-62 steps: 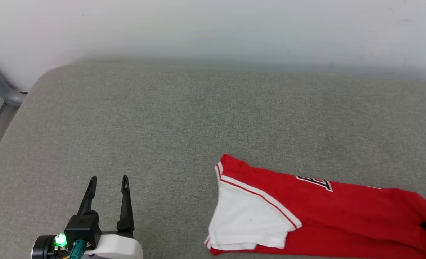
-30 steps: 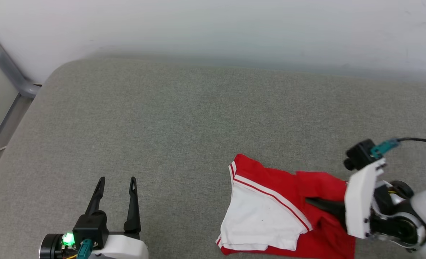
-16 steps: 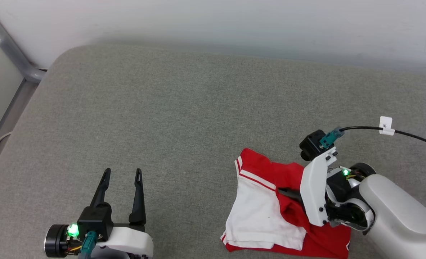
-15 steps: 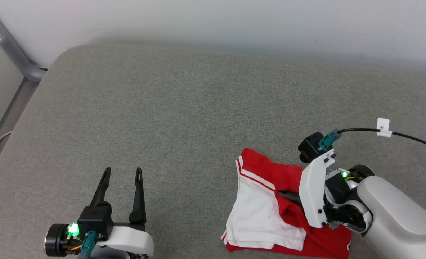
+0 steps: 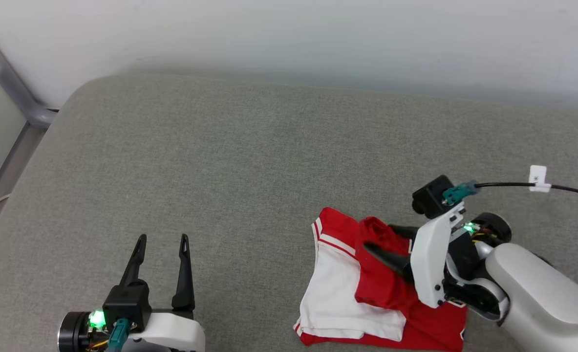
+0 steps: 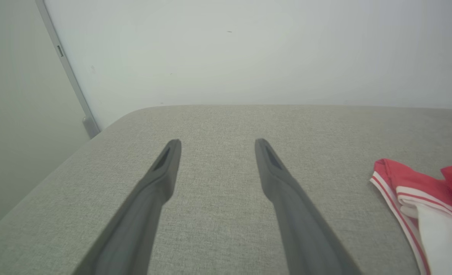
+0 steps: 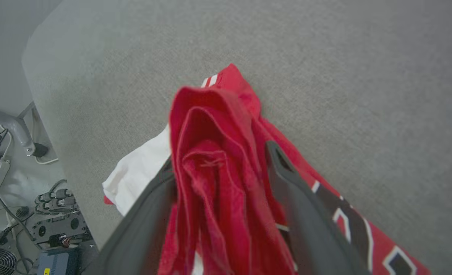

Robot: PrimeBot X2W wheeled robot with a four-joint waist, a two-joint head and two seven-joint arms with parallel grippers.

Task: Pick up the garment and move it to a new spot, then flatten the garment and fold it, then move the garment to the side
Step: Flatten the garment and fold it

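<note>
The garment (image 5: pixel 342 298), a red T-shirt with a white sleeve and striped trim, lies folded over on the grey cushion at the lower right. A bunched red fold (image 5: pixel 379 288) is draped over the white sleeve. My right gripper (image 5: pixel 380 238) reaches in from the right, its fingers spread apart with the red fold lying loosely between them. The right wrist view shows this bunched fabric of the garment (image 7: pixel 206 126) between the fingers of the right gripper (image 7: pixel 220 156), the left tip hidden by cloth. My left gripper (image 5: pixel 163 238) stands open and empty at the lower left, well apart from the shirt. In the left wrist view, the left gripper (image 6: pixel 217 142) is open and the garment (image 6: pixel 420 198) lies at the right edge.
The grey cushion (image 5: pixel 220 171) stretches wide to the left and back, ending at a white wall. A grey metal frame (image 5: pixel 15 93) borders its far left corner. A black cable (image 5: pixel 562 187) trails from my right wrist. Electronics and cables (image 7: pixel 50 225) sit on the floor past the cushion's edge.
My right gripper has carried the red end of the shirt leftward over the white sleeve, then spread its fingers apart. The left gripper stayed put; the camera shifted slightly.
</note>
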